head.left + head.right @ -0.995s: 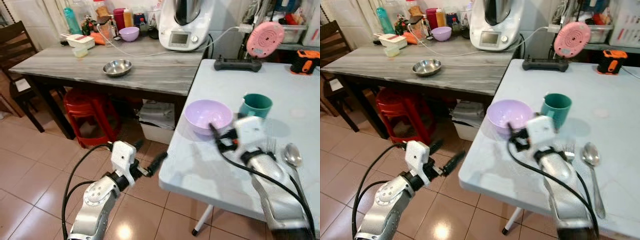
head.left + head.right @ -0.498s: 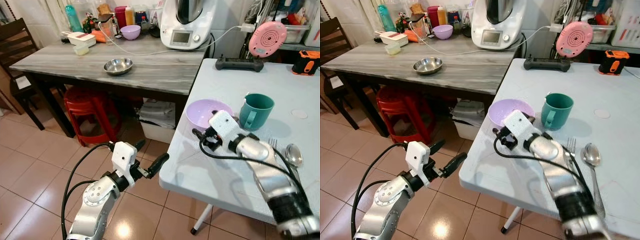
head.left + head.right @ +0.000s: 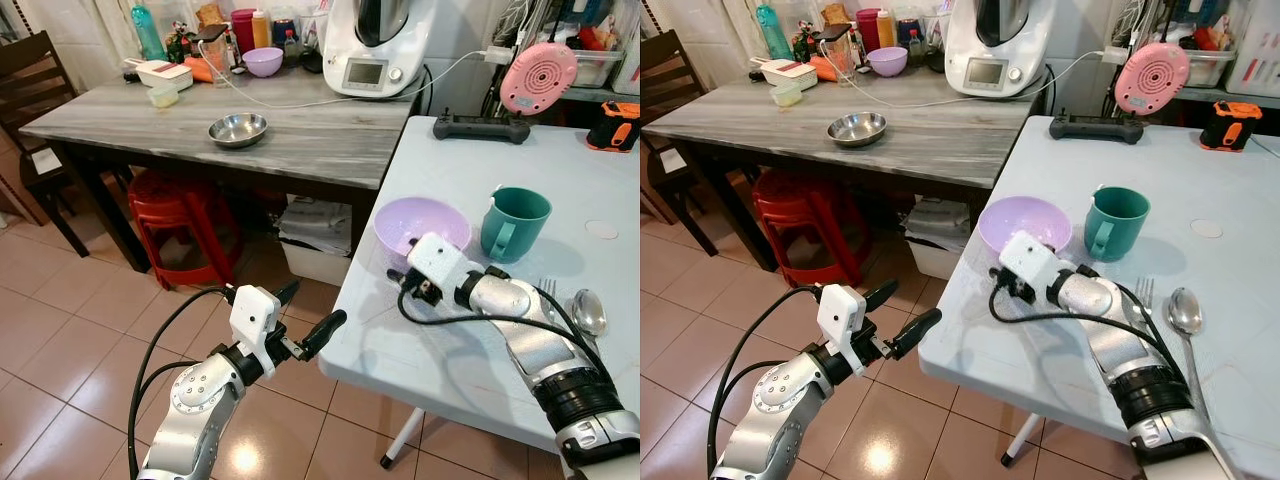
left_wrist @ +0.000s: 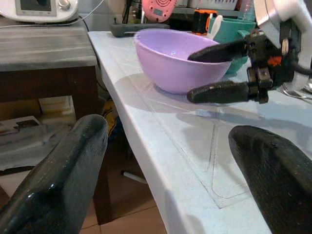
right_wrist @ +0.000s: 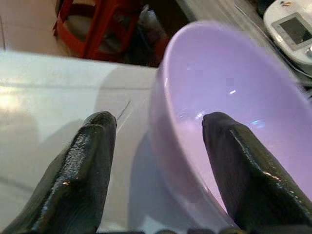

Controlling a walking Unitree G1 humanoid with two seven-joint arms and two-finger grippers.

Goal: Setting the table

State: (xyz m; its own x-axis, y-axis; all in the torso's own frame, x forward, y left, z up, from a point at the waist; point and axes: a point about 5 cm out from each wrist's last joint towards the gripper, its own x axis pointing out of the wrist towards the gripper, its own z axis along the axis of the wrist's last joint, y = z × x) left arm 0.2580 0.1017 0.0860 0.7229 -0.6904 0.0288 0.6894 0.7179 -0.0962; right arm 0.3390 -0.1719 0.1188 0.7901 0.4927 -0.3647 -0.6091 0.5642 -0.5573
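Setting out from the largest thing, the pale blue table (image 3: 470, 360) is seen on the robot's right, with a grey wooden table (image 3: 180, 130) standing behind and to the left of it, crowded at the back with a white kitchen machine (image 3: 375, 45), bottles and a small purple bowl (image 3: 263, 62); a steel bowl (image 3: 238, 129) sits alone nearer its front edge. On the pale blue table a place is partly laid: the lilac bowl (image 3: 415, 222) rests near the left edge, the teal mug (image 3: 513, 223) just beside it on the right, and a fork (image 3: 1140, 297) and spoon (image 3: 1182, 312) lie side by side further right.

The right gripper (image 4: 219, 70) is reached across to the lilac bowl, and its jaws are held apart, straddling the near rim: in the right wrist view one finger is seen inside the bowl and the other outside, over the tabletop. Whether the rim is actually touched cannot be told. The left gripper (image 3: 305, 315) is held out in the air off the table's edge, jaws apart and empty.

The task is judged to be well along, since bowl, mug and cutlery are already on the table. What appears left is for the bowl to be gripped and brought towards the cutlery.
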